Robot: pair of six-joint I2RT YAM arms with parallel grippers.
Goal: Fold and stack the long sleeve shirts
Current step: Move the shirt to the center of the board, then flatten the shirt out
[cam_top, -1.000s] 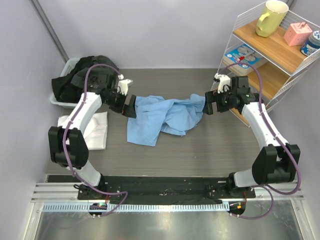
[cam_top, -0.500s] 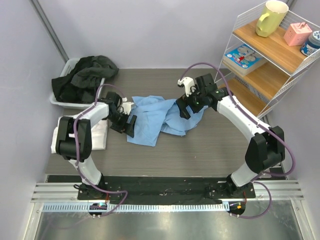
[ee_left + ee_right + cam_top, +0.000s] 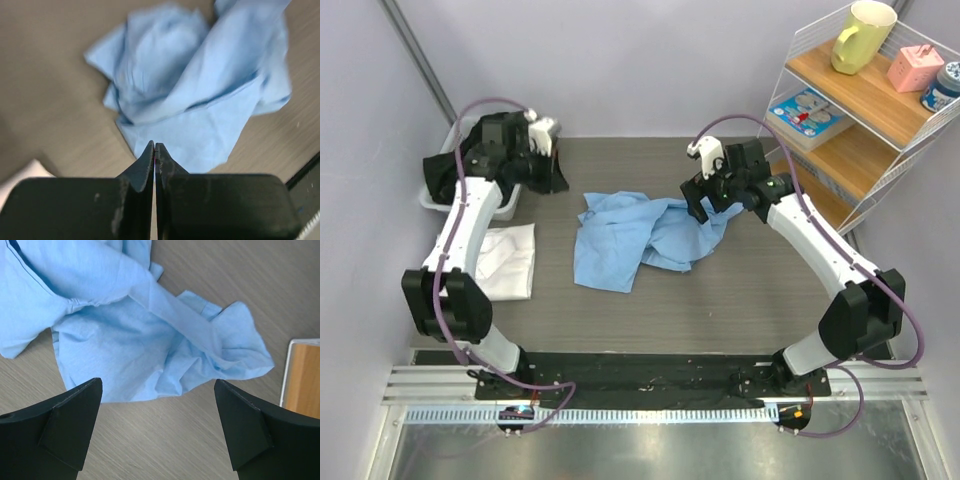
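Note:
A light blue long sleeve shirt [image 3: 635, 235] lies crumpled in the middle of the table. A white shirt [image 3: 505, 260] lies folded flat at the left. My left gripper [image 3: 554, 172] hangs high by the bin, well left of the blue shirt, shut with nothing between its fingers. The left wrist view shows the closed tips of the left gripper [image 3: 155, 149] above the blue shirt [image 3: 200, 85]. Over the blue shirt's right part my right gripper [image 3: 704, 204] stands open. In the right wrist view the right gripper [image 3: 158, 384] stands wide, with the blue cloth [image 3: 125, 330] beneath and nothing held.
A white bin [image 3: 438, 200] heaped with dark clothes [image 3: 485, 150] sits at the back left. A wire shelf [image 3: 860, 110] with a yellow mug [image 3: 862, 35] and a pink box [image 3: 916, 66] stands at the right. A shelf corner [image 3: 302, 380] shows in the right wrist view.
My left gripper left the blue shirt's left edge, rose back toward the bin and shut empty. My right arm swung from the shirt's right end to above its right part, still open.

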